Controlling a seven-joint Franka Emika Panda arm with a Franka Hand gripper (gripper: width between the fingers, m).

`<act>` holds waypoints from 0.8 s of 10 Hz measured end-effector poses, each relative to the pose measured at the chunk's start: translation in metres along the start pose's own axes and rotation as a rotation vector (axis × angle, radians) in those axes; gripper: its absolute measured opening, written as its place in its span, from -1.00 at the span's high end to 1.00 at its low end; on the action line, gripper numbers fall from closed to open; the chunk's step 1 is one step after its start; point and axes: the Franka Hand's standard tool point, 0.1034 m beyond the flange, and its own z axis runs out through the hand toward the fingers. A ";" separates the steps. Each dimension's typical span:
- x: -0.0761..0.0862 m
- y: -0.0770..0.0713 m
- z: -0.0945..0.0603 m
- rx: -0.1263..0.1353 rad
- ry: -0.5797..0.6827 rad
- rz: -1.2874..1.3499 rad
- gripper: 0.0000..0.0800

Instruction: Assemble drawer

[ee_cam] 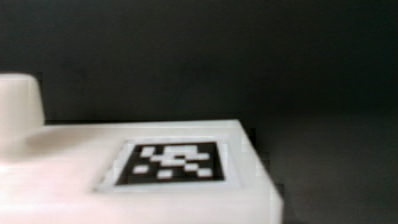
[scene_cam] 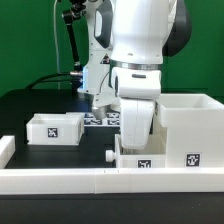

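Note:
A large open white drawer box [scene_cam: 186, 122] stands at the exterior view's right, with marker tags on its near face. A smaller white drawer tray [scene_cam: 55, 128] with a tag lies at the exterior view's left. My gripper [scene_cam: 134, 133] hangs low at the large box's left end, its fingers hidden behind the white hand body. The wrist view is blurred and very close: a white part's surface [ee_cam: 71, 160] with a black-and-white tag [ee_cam: 175, 163] fills the lower picture, and a white upright stub [ee_cam: 16, 102] stands at its edge. The jaws do not show.
A long white rail [scene_cam: 60, 180] runs along the front of the black table. The marker board [scene_cam: 100, 118] lies behind the arm. A small white knob [scene_cam: 110, 154] sits by the large box's left corner. A green wall is behind.

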 end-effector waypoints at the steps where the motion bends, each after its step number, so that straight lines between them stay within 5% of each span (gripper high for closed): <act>1: 0.000 0.000 0.000 0.000 0.000 0.000 0.55; 2: 0.000 0.000 -0.001 0.001 0.000 0.003 0.55; 4: 0.001 0.002 -0.013 0.010 -0.007 0.016 -0.22; 8: 0.001 0.011 -0.039 -0.013 -0.010 0.033 -0.61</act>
